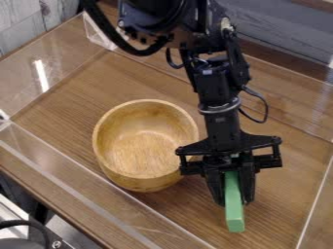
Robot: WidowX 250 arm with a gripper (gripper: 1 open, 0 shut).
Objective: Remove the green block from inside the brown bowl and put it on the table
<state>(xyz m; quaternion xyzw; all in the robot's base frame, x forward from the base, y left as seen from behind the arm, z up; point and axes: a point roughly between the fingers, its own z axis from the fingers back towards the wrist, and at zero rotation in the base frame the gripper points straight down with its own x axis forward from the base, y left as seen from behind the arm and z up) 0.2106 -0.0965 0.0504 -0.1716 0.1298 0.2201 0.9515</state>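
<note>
The round light-brown wooden bowl (146, 146) sits left of centre on the dark wood-grain surface (78, 92), with nothing inside it. Just to its right, the black hand (231, 179) is clamped on the long bright green block (233, 205), whose lower end is just above the surface.

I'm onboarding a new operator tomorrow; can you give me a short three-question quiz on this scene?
1. True or false: the green block lies inside the brown bowl.
2. What is the gripper doing? A) hanging open above the bowl B) shut on the green block C) pushing the bowl
3. Which side of the bowl is the block on in the camera view?

Key: 1. False; it is outside the bowl, low over the table. 2. B. 3. The right side, beside the rim.
</note>
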